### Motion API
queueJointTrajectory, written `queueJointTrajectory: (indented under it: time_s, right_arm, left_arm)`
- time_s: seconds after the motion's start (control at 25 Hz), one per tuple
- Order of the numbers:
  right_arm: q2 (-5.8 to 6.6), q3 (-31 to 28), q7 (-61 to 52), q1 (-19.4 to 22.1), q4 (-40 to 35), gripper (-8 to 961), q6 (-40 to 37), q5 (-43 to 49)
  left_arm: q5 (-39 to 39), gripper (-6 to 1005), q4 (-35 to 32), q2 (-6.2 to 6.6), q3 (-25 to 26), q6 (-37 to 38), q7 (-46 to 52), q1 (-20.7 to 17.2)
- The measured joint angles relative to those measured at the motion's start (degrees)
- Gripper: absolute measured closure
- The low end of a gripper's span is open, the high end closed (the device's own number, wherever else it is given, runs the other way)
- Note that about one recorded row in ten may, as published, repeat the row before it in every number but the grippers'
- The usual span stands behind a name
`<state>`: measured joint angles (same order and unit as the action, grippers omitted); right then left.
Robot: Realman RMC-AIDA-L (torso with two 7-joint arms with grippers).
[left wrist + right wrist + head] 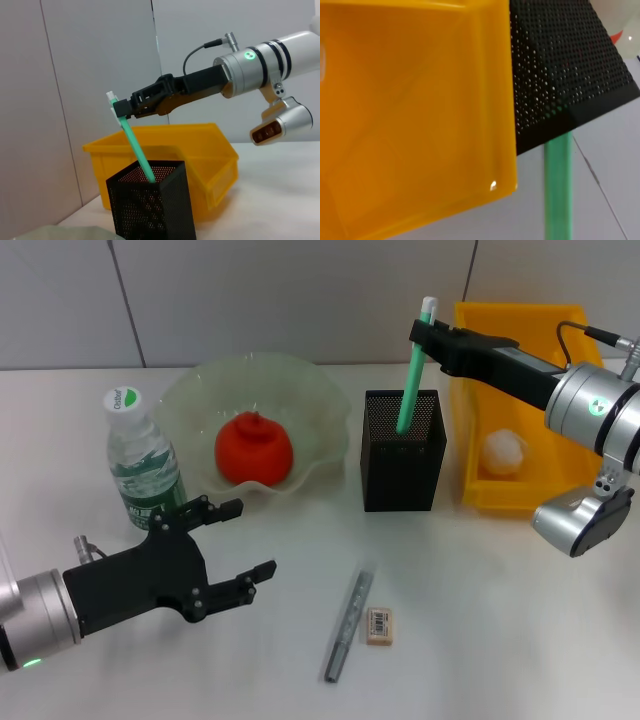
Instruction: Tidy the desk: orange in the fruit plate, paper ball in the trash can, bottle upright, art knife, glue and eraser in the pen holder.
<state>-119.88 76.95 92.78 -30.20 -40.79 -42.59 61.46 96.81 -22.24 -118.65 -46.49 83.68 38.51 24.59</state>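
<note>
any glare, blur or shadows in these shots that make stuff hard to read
Head view: soft, even light; the pen holder and art knife cast only faint shadows on the desk, and everything reads sharp. Left wrist view: the right gripper holding the glue is crisp. Right wrist view: the trash can wall is very close, soft-focused, with one small glint on its rim.

A grey panelled wall (300, 300) with thin dark seams stands behind the work area; in the left wrist view it (90, 65) rises in pale vertical panels
</note>
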Motion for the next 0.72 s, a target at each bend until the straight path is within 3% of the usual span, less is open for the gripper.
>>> queueJointTrajectory:
  time_s: [0.16, 0.4, 0.72]
  right_arm:
    - [0.0, 2.3, 0.2, 0.6, -0.6, 735, 0.5, -2.7]
    - [-0.01, 4.5, 1.4, 1.2, -1.2, 533, 0.4, -5.5]
    - [0.16, 4.4, 1.4, 1.8, -1.1, 375, -5.6, -15.3]
  left_arm:
    - [0.0, 214, 0.0, 0.0, 0.0, 0.0, -0.2, -0.1]
    - [-0.5, 214, 0.0, 0.0, 0.0, -0.2, -0.8, -0.3]
    - [-1.1, 214, 0.7, -0.08, -0.1, 0.2, -0.8, -0.2]
